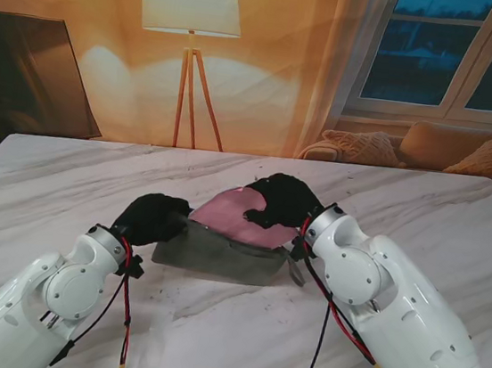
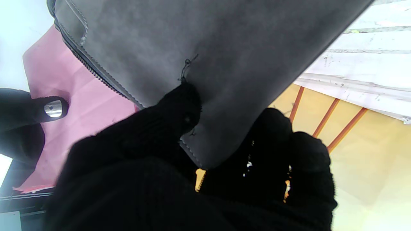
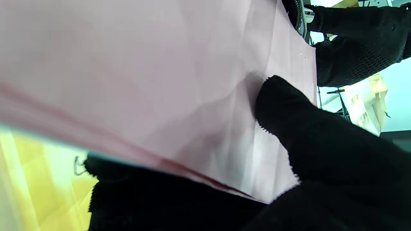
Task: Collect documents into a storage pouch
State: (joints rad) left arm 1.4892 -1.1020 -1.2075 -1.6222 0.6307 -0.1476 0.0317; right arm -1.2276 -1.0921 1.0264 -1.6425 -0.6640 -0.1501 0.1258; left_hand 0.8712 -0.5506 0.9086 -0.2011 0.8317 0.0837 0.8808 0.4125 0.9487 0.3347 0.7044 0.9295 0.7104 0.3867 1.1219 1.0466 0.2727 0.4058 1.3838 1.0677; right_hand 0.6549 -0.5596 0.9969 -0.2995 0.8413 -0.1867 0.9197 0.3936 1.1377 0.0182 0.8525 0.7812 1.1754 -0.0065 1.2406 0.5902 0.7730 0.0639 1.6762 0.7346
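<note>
1. The left hand, gloved in black, is pinching a corner of the grey pouch, thumb on one face and fingers on the other.
2. The right hand is gripping the pink documents, whose lower part is sitting hidden inside the pouch above the worktop.
3. Both wrist views are showing the zipper; the stand view is showing the right thumb.

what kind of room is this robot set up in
Probably a living room, or a backdrop made to look like one: a tripod floor lamp with a white shade, a beige sofa with cushions under a window, and a white marble-pattern table.
</note>
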